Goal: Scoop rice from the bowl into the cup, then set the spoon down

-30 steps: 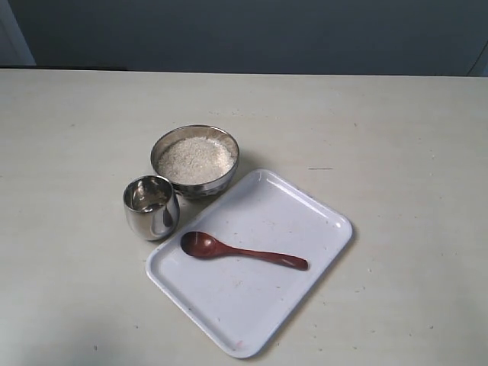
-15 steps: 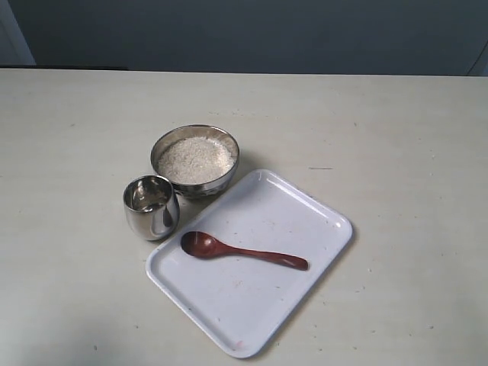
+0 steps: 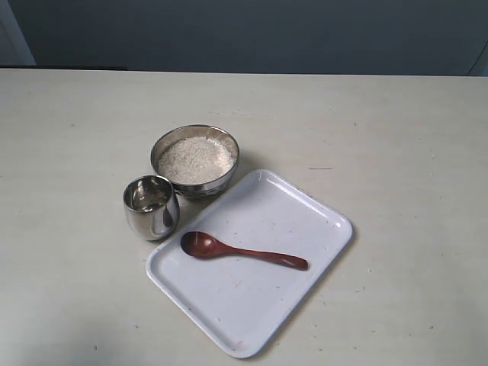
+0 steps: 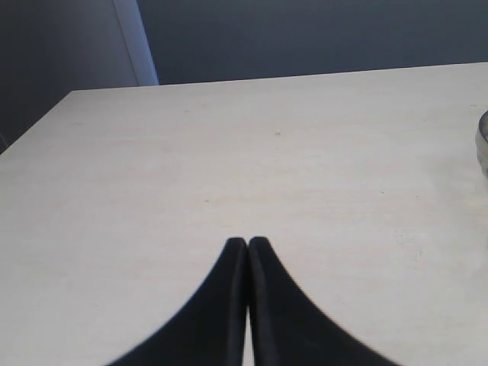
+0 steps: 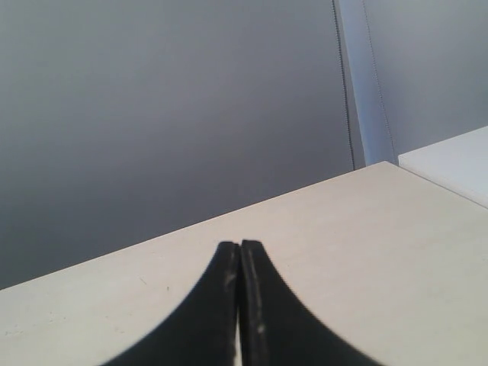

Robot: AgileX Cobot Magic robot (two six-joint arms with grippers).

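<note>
The steel bowl (image 3: pixel 195 159) holds white rice (image 3: pixel 195 158) near the table's middle. Just in front and left of it stands the small steel cup (image 3: pixel 151 207); I cannot make out rice in it. The reddish-brown wooden spoon (image 3: pixel 242 251) lies on the white tray (image 3: pixel 305 221), head toward the cup. Neither gripper shows in the exterior view. My left gripper (image 4: pixel 248 242) is shut on nothing above bare table, with a sliver of steel rim (image 4: pixel 483 141) at that view's edge. My right gripper (image 5: pixel 239 245) is also shut and holds nothing.
The pale table (image 3: pixel 396 130) spreads around the tray on all sides. A dark wall (image 3: pixel 252 34) stands behind its far edge. A pale vertical strip (image 5: pixel 366 76) and a white ledge (image 5: pixel 450 164) show in the right wrist view.
</note>
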